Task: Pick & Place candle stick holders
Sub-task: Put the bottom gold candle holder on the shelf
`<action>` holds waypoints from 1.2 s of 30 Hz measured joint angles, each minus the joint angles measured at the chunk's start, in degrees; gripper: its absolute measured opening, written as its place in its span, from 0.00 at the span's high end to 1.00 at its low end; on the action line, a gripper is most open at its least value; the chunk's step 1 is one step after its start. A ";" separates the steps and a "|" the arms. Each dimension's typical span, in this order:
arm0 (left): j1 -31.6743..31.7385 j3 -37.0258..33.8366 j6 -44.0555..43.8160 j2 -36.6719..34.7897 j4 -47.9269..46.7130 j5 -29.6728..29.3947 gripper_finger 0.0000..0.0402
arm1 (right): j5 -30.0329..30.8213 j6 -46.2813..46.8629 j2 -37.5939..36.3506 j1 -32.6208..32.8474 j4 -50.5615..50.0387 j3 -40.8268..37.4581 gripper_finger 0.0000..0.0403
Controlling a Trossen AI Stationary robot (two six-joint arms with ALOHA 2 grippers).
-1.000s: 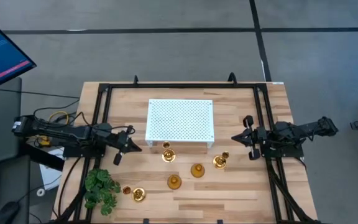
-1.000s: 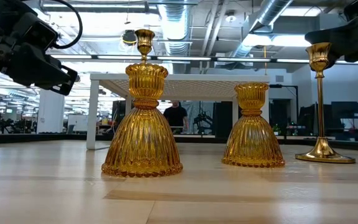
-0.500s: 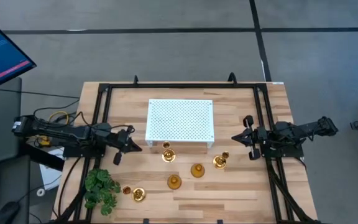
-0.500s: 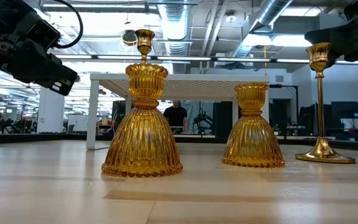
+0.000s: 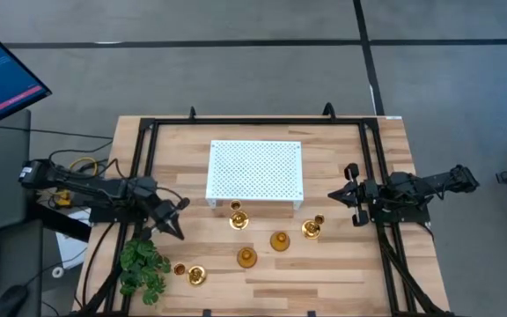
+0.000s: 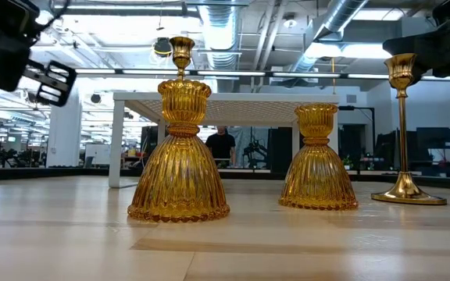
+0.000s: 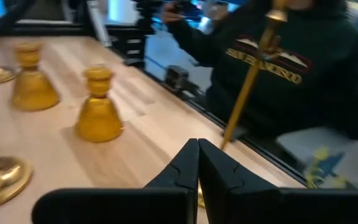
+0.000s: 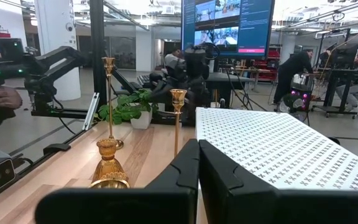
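1. We judge the task barely begun: neither end effector holds anything, and all the candle stick holders stand on the counter (image 5: 341, 282).
2. Nearest the front edge, a gold holder (image 5: 196, 276) stands just beside the green leafy plant (image 5: 143, 269), which could crowd a grasp there.
3. Two amber bell-shaped holders (image 5: 247, 257) (image 5: 280, 240) stand mid-counter, near each other but apart.
4. Further back stand two gold holders (image 5: 238, 219) (image 5: 312, 229), just in front of the white perforated board (image 5: 254, 171).
5. The left end effector (image 5: 176, 231) is closed and empty, above the counter near the plant.
6. The right end effector (image 5: 334, 195) is closed and empty, waiting at the right side.
7. Where the holders should go, we cannot tell.
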 joint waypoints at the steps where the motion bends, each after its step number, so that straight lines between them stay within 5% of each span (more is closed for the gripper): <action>1: -0.93 0.00 0.91 0.00 0.00 0.02 0.98 | -0.01 0.00 -0.02 0.00 0.00 0.01 1.00; 8: -5.61 0.00 9.67 0.00 0.43 -0.96 0.98 | -0.02 0.03 0.00 0.00 0.00 0.00 1.00; 18: -6.24 0.02 9.96 2.11 4.88 -7.50 0.90 | 0.00 0.16 0.00 0.00 0.00 0.01 1.00; 29: -6.51 0.01 5.17 16.68 21.66 -7.68 0.66 | -0.02 0.16 -0.02 0.00 -0.02 0.00 1.00; 36: -11.55 0.09 5.15 26.53 33.02 -5.96 0.61 | -0.02 0.16 -0.01 -0.02 -0.39 0.00 1.00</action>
